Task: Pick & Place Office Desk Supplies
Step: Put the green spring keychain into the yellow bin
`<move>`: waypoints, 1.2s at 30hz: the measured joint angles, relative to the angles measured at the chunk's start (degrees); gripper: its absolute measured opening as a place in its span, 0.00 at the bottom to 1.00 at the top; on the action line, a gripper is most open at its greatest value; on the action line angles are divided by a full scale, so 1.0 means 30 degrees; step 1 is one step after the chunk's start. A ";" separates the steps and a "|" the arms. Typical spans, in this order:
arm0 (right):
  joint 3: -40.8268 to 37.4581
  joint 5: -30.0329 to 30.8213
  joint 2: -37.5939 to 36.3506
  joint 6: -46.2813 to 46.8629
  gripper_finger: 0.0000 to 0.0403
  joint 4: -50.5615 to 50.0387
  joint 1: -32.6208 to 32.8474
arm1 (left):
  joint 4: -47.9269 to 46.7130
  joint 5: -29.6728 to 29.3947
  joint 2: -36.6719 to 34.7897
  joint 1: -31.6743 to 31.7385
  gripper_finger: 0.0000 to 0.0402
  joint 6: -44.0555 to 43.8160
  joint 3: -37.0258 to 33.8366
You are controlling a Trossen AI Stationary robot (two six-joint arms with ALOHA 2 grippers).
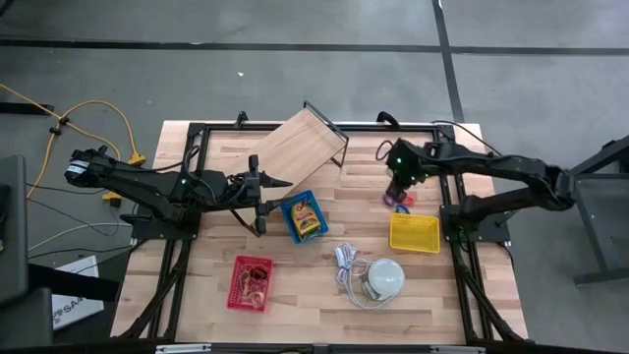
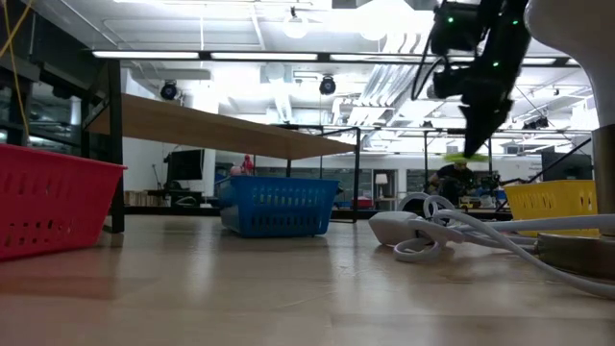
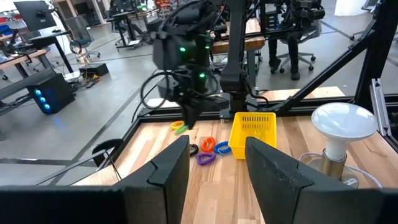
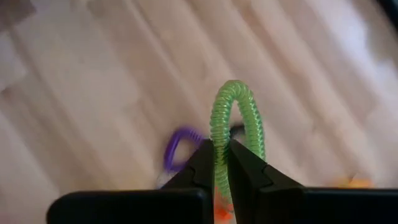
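Above the table's far right, the right gripper pinches a green coiled ring, lifted over purple and orange rings beside the yellow basket. Left gripper waits, jaws spread.

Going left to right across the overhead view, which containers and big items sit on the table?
Red basket → blue basket → white cord → white dome → yellow basket.
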 joint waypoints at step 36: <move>-0.0070 0.1948 0.0593 2.0285 0.04 -0.4652 1.5926 | -0.0005 0.0003 0.0000 -0.0002 0.37 0.0000 0.0000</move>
